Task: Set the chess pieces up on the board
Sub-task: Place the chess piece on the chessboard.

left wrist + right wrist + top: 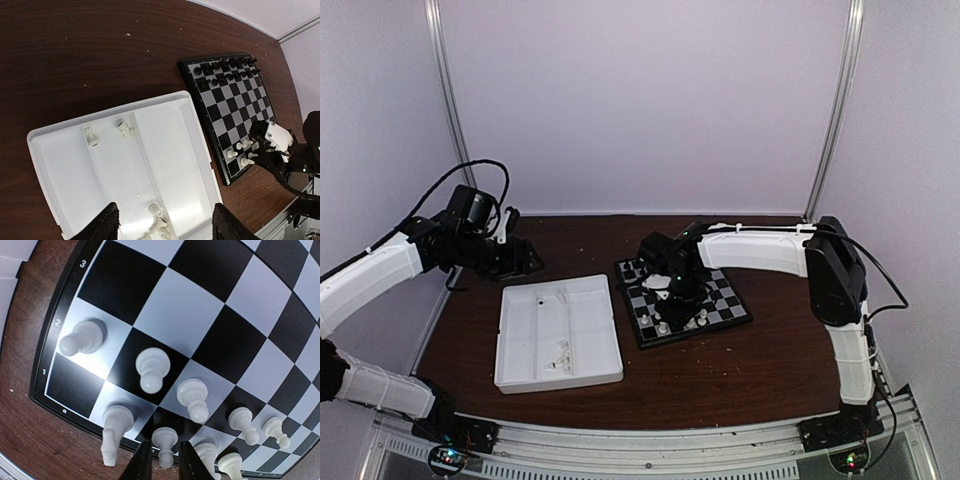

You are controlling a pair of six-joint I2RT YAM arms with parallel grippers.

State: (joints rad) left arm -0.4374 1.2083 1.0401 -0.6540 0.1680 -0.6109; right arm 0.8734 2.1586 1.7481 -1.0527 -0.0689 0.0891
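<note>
The board (pixel 738 313) lies right of centre, with black chessmen (pixel 225 70) along its far rows. Several white chess pieces (pixel 150 367) stand on its near rows. My right gripper (pixel 165 460) hangs low over the board's near-left corner (pixel 678 300). Its fingers are opening around a small white piece (pixel 165 442) that stands on a black first-row square. A white knight (pixel 112 432) stands just left of it. My left gripper (pixel 165 225) is open and empty above the tray, at the far left in the top view (pixel 520 258).
A white compartmented tray (pixel 520 372) lies left of the board. It holds two loose white pieces (pixel 91 136) near one end and a small cluster (pixel 159 225) near the other. Bare brown table surrounds both, with the enclosure walls behind.
</note>
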